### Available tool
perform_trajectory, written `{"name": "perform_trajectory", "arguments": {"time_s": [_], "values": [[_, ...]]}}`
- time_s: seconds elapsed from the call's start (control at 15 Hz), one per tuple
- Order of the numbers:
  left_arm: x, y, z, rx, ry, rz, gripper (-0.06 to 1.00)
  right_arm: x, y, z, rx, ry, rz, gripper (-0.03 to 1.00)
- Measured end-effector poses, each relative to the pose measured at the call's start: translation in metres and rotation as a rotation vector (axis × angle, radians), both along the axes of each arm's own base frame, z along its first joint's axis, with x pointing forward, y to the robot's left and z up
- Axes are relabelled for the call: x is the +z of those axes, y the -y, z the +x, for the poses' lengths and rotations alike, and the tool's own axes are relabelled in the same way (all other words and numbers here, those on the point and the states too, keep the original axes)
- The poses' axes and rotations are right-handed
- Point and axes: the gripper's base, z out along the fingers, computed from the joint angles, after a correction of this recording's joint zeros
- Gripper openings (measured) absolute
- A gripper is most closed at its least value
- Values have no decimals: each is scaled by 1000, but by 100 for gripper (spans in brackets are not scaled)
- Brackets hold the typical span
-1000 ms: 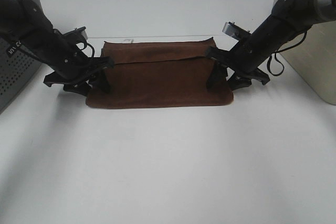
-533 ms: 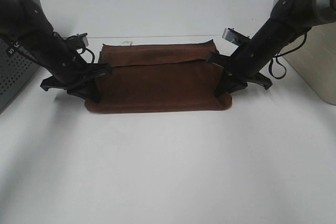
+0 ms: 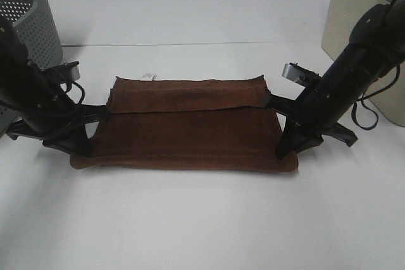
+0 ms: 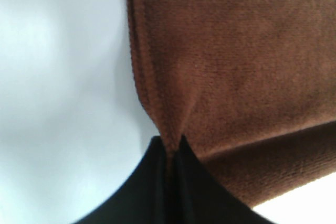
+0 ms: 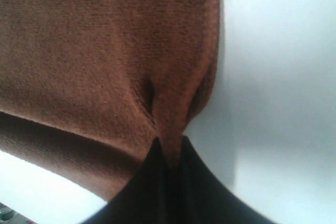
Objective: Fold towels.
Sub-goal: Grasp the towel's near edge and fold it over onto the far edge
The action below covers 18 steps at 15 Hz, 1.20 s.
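Observation:
The dark reddish-brown towel (image 3: pixel 183 131) lies folded lengthwise on the white table, a narrower top flap along its far edge and a small white tag (image 3: pixel 149 76) at the far left corner. My left gripper (image 3: pixel 83 148) is shut on the towel's near left corner; the left wrist view shows the cloth (image 4: pixel 231 61) pinched into a ridge between the black fingers (image 4: pixel 152 182). My right gripper (image 3: pixel 283 151) is shut on the near right corner; the right wrist view shows the cloth (image 5: pixel 100 45) puckered between its fingers (image 5: pixel 189 182).
A grey perforated basket (image 3: pixel 31 11) stands at the back left. A beige box or cabinet side (image 3: pixel 351 11) stands at the back right. The white table (image 3: pixel 202 219) extends in front of the towel.
Both grippers have pulled the towel toward the near edge of the table, holding its near corners. The towel now lies lower in the view and looks wider.

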Motion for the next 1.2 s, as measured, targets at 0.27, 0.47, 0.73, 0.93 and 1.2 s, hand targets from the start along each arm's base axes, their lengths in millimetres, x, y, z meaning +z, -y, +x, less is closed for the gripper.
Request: {"name": "perform_trajectory", "arguments": {"time_s": [0.27, 0.47, 0.73, 0.93, 1.2], "values": [[10, -3, -12, 4, 23, 0, 1, 10, 0, -11, 2, 26, 23, 0], [26, 0, 3, 21, 76, -15, 1, 28, -3, 7, 7, 108, 35, 0], [53, 4, 32, 73, 208, -32, 1, 63, -7, 44, 12, 268, 51, 0], [53, 8, 65, 89, 278, -39, 1, 63, -10, 75, 23, 316, 44, 0], [35, 4, 98, 152, 276, -49, 1, 31, -12, 98, 9, 317, 28, 0]]}}
